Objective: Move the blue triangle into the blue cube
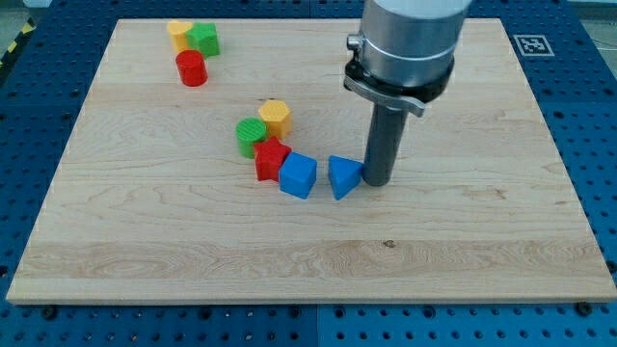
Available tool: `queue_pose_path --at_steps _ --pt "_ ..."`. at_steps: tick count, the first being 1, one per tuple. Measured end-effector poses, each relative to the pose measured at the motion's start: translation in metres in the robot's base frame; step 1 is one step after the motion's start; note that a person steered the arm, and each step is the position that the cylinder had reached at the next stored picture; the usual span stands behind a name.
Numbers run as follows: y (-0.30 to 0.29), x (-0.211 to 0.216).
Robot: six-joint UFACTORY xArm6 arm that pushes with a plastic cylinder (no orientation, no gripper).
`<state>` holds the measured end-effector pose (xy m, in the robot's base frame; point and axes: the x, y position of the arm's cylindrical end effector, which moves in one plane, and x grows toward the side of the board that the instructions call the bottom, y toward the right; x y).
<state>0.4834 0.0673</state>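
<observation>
The blue triangle (343, 176) lies near the middle of the wooden board. The blue cube (298, 175) sits just to its left, with a small gap between them. My tip (375, 182) stands on the board right against the triangle's right side. The rod rises from it to the arm's grey body at the view's top.
A red star-shaped block (271, 157) touches the blue cube's left side, with a green cylinder (252, 136) and a yellow hexagonal block (275, 117) above it. At the view's top left sit a yellow block (178, 34), a green block (203, 40) and a red cylinder (192, 68).
</observation>
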Motion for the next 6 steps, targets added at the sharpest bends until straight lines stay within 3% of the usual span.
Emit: queue_pose_path --at_steps 3,5,6 --pt "-0.009 -0.025" --pt "0.027 -0.134" --pt "-0.017 -0.166"
